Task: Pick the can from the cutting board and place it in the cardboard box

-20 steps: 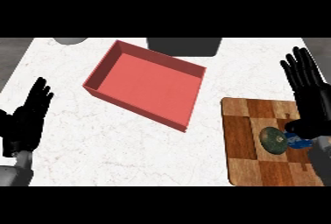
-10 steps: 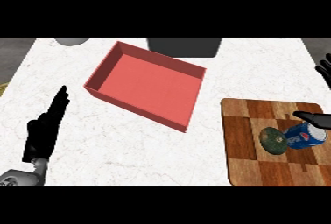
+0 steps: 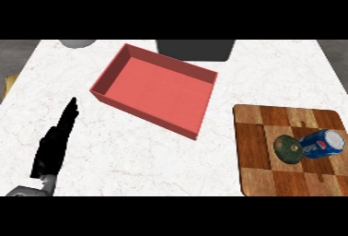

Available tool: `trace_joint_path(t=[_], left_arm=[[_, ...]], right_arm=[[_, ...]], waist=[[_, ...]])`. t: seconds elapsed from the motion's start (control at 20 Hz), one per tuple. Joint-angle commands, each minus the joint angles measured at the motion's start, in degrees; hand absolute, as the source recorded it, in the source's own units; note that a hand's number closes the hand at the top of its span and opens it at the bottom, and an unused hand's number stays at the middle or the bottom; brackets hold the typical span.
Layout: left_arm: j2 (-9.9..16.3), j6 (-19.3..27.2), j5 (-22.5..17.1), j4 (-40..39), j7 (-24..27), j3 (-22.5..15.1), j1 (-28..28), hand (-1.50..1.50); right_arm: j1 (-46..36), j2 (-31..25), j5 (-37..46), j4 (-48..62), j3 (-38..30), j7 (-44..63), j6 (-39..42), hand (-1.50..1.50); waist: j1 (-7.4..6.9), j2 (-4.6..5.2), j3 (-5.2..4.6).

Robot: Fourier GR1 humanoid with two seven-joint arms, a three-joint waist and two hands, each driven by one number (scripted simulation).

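Blue can (image 3: 324,143) with red and white markings, standing upright on the checkered wooden cutting board (image 3: 262,138), well apart from the left hand (image 3: 54,143), far to its right. Red open-topped box (image 3: 158,89), turned askew, lying between, just up and right of that hand's fingertips.

The right hand, which a second ago lay over the can (image 3: 323,143) on the cutting board (image 3: 262,138), pulled back to the right edge and then left the view altogether. With the hand gone, the can stood uncovered and upright. The left hand (image 3: 55,142) turned edge-on with straight fingers and shifted slightly inward along the counter's left side.
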State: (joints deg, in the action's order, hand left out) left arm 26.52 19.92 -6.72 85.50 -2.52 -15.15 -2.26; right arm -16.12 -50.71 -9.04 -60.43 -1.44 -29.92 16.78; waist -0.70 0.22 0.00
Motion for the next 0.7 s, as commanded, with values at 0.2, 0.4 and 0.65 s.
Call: trace_joint_path(t=[0.2,0.4,0.65], left_arm=[[0.6,-0.9,0.0,2.8,-1.6,0.1,1.0,0.00],[0.3,-1.2,1.1,0.5,-1.2,0.4,1.2,0.00],[-0.7,-3.0,1.0,-0.3,-0.2,3.1,0.2,0.00]], right_arm=[[0.4,-14.4,16.1,-3.3,10.5,1.3,9.0,-1.50],[-0.6,-14.6,18.9,-7.0,14.1,5.6,14.1,-1.50],[3.1,-8.2,24.2,-11.9,15.4,11.2,10.2,-1.50]], waist=[[-0.40,-0.21,-0.06],[0.17,-0.27,-0.07],[0.80,-0.30,-0.03]])
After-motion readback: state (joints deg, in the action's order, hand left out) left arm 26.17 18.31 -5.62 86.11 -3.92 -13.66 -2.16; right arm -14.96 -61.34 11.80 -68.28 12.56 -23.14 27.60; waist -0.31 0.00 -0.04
